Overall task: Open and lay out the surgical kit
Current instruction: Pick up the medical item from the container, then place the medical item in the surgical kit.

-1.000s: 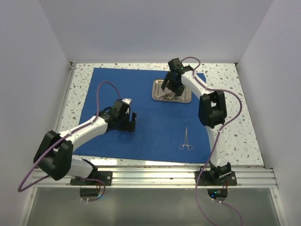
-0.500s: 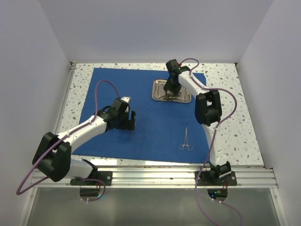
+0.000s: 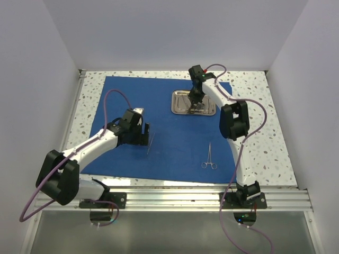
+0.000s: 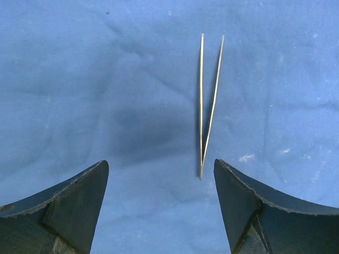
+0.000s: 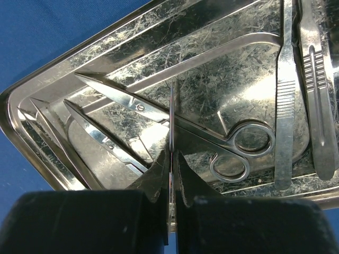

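Your left claw (image 4: 160, 166) hangs with its fingers spread wide over the blue cloth (image 4: 79, 79), holding nothing. The tweezers (image 4: 202, 156) lie flat on the cloth, apart from the claw. Their joined end sits just inside the right-hand finger (image 4: 265, 211). Their long axis runs straight ahead from the claw, and the two slim silver arms fan apart toward the far end.

Well off to that claw's right, the ring-handled forceps (image 3: 208, 157) lie alone on the cloth, rings at the near end and tips pointing away. Speckled surface (image 3: 254, 153) shows beyond the cloth's edge.

Farther out, your right claw (image 5: 170, 159) is down in the scratched, shiny steel tray (image 5: 222, 69). Its fingers are pressed together on a thin silver strip (image 5: 171, 116) seen edge-on; you cannot tell which instrument it is. The strip stands straight ahead of the claw, crossing over the scissors (image 5: 122, 98), which point ahead and to the left with their rings just right of the fingertips. A second pointed pair (image 5: 100, 138) lies left of the claw. Two flat handles (image 5: 286, 106) lie lengthwise at its far right.
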Controlling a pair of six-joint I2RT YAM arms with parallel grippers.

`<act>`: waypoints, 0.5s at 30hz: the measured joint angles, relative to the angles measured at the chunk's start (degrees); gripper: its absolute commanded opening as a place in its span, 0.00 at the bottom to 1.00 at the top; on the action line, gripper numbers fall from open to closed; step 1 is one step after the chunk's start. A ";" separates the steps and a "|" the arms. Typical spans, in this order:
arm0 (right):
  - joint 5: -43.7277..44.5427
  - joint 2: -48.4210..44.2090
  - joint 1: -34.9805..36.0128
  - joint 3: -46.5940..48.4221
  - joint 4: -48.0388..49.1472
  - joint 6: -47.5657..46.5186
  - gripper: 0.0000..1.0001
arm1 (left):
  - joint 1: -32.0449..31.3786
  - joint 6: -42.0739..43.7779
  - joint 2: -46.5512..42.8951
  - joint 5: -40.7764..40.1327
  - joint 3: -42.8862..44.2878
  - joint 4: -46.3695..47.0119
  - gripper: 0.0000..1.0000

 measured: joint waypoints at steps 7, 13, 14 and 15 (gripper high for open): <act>-2.12 -4.31 0.85 -4.57 2.19 0.22 0.00 | 4.24 1.03 -0.20 0.87 5.90 -3.23 0.99; -6.56 -19.50 8.20 -20.48 11.41 3.26 0.00 | 10.69 2.71 0.09 1.16 15.28 -4.22 1.00; -7.54 -22.18 10.38 -24.04 14.08 4.46 0.00 | 11.76 3.02 0.35 1.03 16.61 -4.42 1.00; -8.50 -24.20 12.57 -26.75 15.91 5.64 0.00 | 12.85 3.19 0.66 1.01 17.81 -4.68 1.00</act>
